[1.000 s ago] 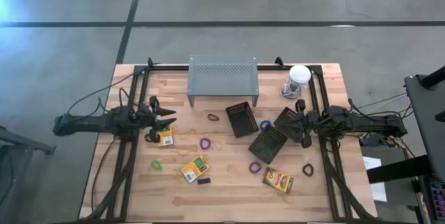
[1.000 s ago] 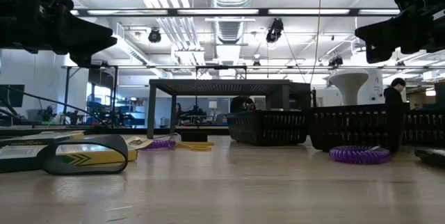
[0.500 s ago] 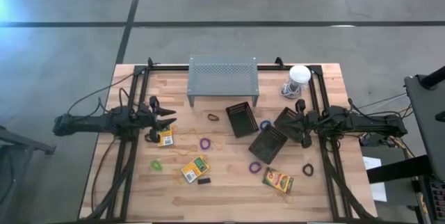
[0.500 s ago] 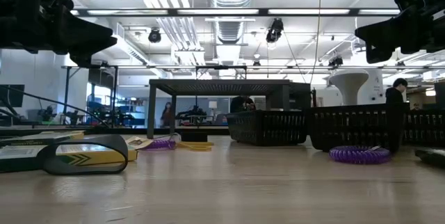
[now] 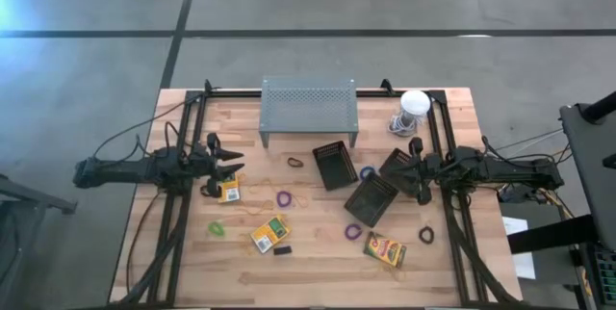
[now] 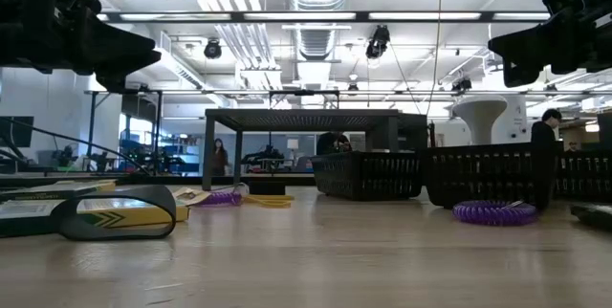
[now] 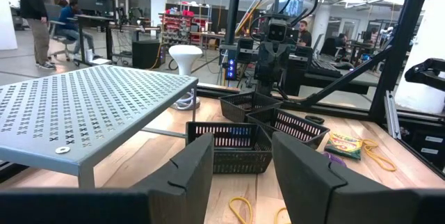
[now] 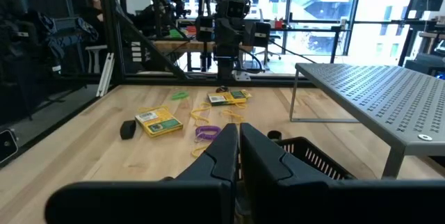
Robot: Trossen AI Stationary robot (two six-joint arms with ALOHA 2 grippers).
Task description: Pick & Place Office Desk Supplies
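High view: both arms hang over the surface (image 5: 318, 262), nothing held. Left gripper (image 5: 231, 163) sits at the left side, fingers (image 7: 191, 175) apart and empty, right above a yellow-orange crayon box (image 5: 229, 191). Right gripper (image 5: 412, 170) sits at the right side, fingers (image 8: 224, 151) pressed together and empty, over the outer lattice basket (image 5: 397, 167).

Supplies are scattered, none binned:
- second crayon box (image 5: 270, 232) with a tiny black block (image 5: 282, 249) just beside it, third crayon box (image 5: 384, 248) toward the front right
- purple band (image 5: 284, 197), green band (image 5: 217, 226), black band (image 5: 425, 235), blue band (image 5: 368, 172) touching the middle basket (image 5: 333, 164)
- third basket (image 5: 372, 199) to the left of the other two

Risks, my read:
- bands are thin, limp loops lying flat on wood grain; fingers likely scrape the surface or pinch air
- crayon boxes are flat glossy card; an off-centre pinch would twist or slide them
- baskets are light open plastic lattice, crowded together; a descending right arm could shove one or snag a fingertip in the mesh
- grey perforated shelf (image 5: 309, 108) and white coiled-cord object (image 5: 412, 108) stand at the back edge, collision hazard on far reaches
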